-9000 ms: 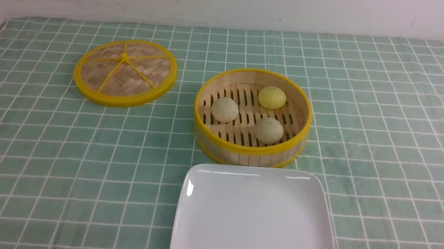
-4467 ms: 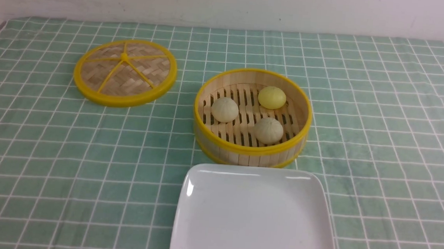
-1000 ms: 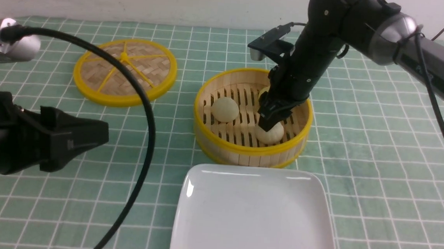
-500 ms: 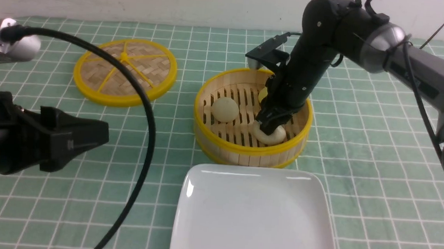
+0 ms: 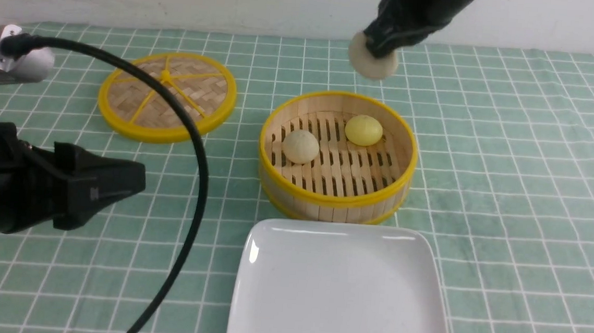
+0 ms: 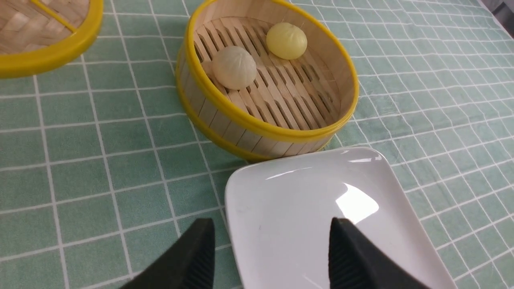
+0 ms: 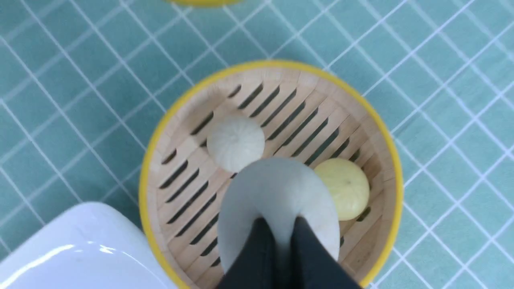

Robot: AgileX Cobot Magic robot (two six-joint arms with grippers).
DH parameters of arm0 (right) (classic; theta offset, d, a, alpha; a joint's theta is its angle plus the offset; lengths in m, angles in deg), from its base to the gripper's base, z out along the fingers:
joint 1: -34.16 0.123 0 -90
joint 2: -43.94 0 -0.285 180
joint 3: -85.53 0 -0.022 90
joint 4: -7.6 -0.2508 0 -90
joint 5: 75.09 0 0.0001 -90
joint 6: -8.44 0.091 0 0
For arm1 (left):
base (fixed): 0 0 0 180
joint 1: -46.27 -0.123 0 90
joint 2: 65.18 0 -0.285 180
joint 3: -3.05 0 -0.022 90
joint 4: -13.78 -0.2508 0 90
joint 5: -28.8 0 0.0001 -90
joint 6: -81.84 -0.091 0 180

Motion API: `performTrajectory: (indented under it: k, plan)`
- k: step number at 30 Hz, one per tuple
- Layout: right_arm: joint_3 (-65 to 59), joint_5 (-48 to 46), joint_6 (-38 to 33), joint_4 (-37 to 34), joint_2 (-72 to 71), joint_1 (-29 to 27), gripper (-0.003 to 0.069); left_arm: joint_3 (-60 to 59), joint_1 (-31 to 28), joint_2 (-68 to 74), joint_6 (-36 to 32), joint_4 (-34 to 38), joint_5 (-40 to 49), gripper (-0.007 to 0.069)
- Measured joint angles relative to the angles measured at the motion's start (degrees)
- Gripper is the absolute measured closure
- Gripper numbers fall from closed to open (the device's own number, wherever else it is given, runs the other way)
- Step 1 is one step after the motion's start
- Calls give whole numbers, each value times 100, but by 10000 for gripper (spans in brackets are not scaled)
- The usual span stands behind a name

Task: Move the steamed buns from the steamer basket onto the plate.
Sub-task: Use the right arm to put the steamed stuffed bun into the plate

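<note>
One glossy white plate point(image 5: 340, 295) lies nearest us on the green checked tablecloth point(image 5: 509, 202), its far edge just beside the steamer basket point(image 5: 333, 203). At our left, the left gripper point(image 6: 270, 230) hangs well above the cloth, its jaws spread wide with nothing between them; its wrist camera looks across the plate's edge to the basket. Inside the basket we count two steamed buns, set apart from one another: a pale bun point(image 5: 301, 146) on the left of the slatted floor and a yellow bun point(image 5: 364, 130) farther back. Beyond and to the left, the woven lid point(image 5: 167, 96) lies flat on the cloth, well apart from the basket. Highest and farthest in our front view, the right gripper point(image 5: 387, 39) is clamped tight on a third bun point(image 5: 372, 64), pale and squashed by the pinch. We see it held in the air, directly above the basket's slats in the wrist view.
</note>
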Motion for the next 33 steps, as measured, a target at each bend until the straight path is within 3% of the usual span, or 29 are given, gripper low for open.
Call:
performTrajectory:
  k: [7, 16, 21, 25, 33]
  plan:
    - [-322, -38, 451, 14, -762, 0, 635, 0, 0, 0, 0, 0, -61, 221]
    - [-2997, -43, 521, -304, -2480, 0, 635, 0, 0, 0, 0, 0, -129, 221]
    - [-4810, 26, -351, -1090, -2584, 0, 635, 0, 0, 0, 0, 0, -129, 221]
    - [-5720, 678, -992, -1238, -2238, 0, 635, 0, 0, 0, 0, 0, -129, 221]
    - [-6115, 1848, -2154, -1414, -1286, 0, 635, 0, 0, 0, 0, 0, -129, 221]
